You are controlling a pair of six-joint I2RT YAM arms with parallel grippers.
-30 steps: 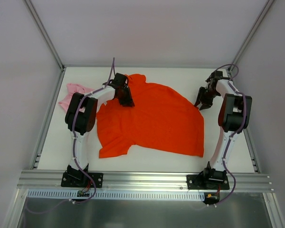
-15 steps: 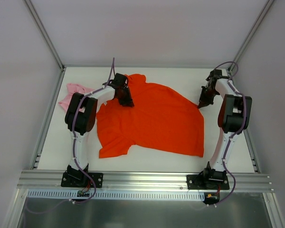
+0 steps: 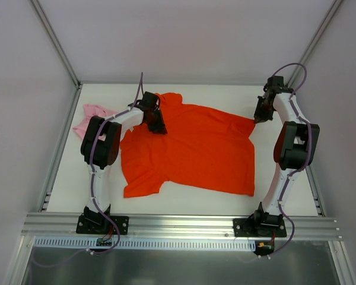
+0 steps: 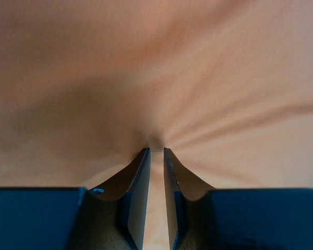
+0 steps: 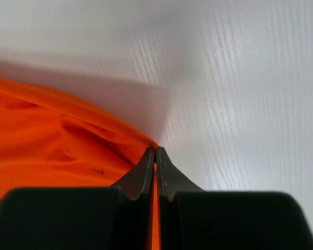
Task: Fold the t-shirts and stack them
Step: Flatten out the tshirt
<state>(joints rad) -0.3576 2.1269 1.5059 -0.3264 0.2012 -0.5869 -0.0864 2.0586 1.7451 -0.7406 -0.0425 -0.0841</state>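
Orange-red t-shirt: flat on worktop, likely spreading step. Left claw resting slightly open on the cloth, right claw clenched on it. Next: tension evenly, fold.

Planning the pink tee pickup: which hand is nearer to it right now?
Left. The left hand rests on the orange tee just right of the pink tee; the right hand grips the orange tee's far-right corner, across the table.
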